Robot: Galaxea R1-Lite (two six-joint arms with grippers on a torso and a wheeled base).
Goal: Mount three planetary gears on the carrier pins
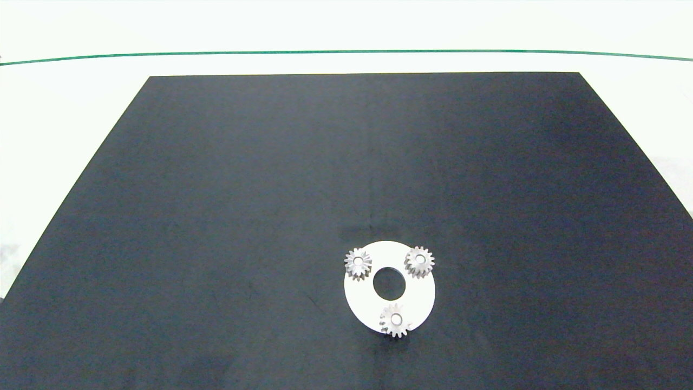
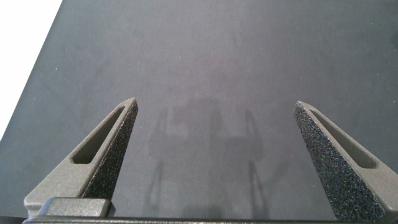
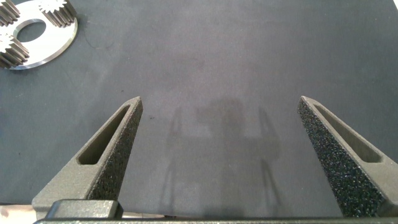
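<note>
Both grippers, left gripper (image 2: 214, 152) and right gripper (image 3: 221, 152), spread wide, empty, above matte black mat (image 1: 216, 189); three small silver metal spur gears (image 1: 358, 263) seated on flat white round disc (image 1: 363, 303).

A: So what's on the table from up top?

B: Just a white disc (image 1: 360, 303) with a big centre hole, sitting on a black mat (image 1: 216, 216), near the front edge and a bit right of centre. Three planetary gears (image 1: 358, 264) sit on it in a triangle: one at the left, one at the right (image 1: 419, 262), one at the near rim (image 1: 394, 320).

A: Pins visible?

B: Only a pale spot in each gear's hole. No arms in view. Green line (image 1: 346, 52) runs across the white table beyond the mat.
</note>
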